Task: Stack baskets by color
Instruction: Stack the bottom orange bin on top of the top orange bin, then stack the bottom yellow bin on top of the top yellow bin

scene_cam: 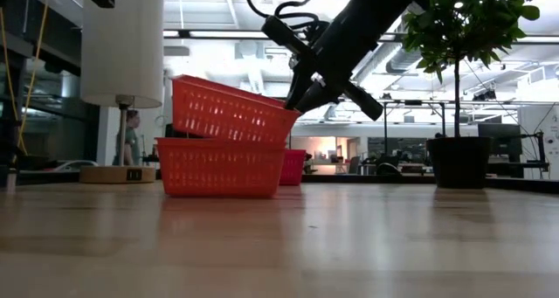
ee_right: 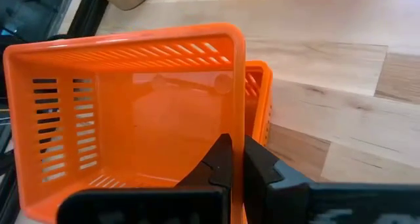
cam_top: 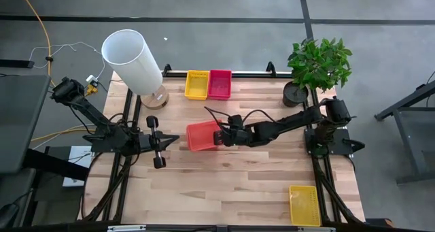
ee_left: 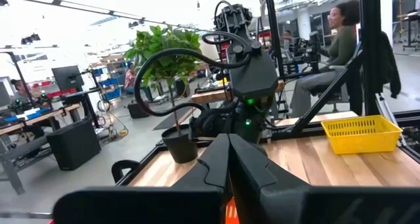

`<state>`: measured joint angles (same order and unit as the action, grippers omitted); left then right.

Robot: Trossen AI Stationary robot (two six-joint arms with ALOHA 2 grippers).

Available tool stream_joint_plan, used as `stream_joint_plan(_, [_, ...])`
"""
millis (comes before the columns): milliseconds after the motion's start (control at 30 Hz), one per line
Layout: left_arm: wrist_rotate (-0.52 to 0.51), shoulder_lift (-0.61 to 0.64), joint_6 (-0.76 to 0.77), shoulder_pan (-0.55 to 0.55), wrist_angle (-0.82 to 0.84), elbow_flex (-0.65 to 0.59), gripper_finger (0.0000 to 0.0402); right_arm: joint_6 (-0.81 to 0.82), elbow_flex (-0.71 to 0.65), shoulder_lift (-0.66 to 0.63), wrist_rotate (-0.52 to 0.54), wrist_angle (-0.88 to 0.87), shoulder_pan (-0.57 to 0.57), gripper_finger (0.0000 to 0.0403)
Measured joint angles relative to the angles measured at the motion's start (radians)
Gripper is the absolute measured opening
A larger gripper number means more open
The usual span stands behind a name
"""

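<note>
Right pincer [ee_right: 235,159] at bench [cam_top: 238,184] centre, clamped on rim of upper orange plastic mesh basket [scene_cam: 229,111]. Basket tilted, partly nested in lower orange mesh basket [scene_cam: 218,169]. Left pincer [cam_top: 175,139] closed, empty, just left of stack.

Two orange mesh baskets [scene_cam: 223,141] showing slotted sides; yellow basket [cam_top: 196,84] sitting w/ magenta basket [cam_top: 219,84]; another yellow basket [cam_top: 304,205]; bench [cam_top: 224,177] looking light wood-grain.
</note>
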<state>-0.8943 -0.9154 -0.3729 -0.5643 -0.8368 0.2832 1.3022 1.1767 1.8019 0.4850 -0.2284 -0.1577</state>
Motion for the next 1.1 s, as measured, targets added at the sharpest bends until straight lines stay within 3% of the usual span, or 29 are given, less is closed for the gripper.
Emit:
stream_joint_plan(200, [0.000,0.000,0.002,0.000,0.000,0.000,0.0000,-0.030,0.000,0.000,0.008,-0.003,0.000,0.0019])
stream_joint_plan(567, [-0.007,0.000,0.003,0.000,0.001,0.000,0.0000,-0.094,0.000,-0.018,0.032,0.000,0.000,0.0170])
stream_joint_plan(733, [-0.007,0.000,0.003,0.000,0.001,0.000,0.0000,-0.251,0.000,-0.084,0.035,-0.006,0.000,0.0203])
stream_joint_plan(967, [-0.008,0.000,0.021,0.000,0.002,0.000,0.0000,-0.517,0.000,-0.211,0.007,-0.275,-0.040,0.0207])
stream_joint_plan(1100, [-0.008,0.000,0.035,0.000,0.003,0.000,0.0000,-0.491,-0.001,-0.227,-0.041,-0.543,-0.084,0.0207])
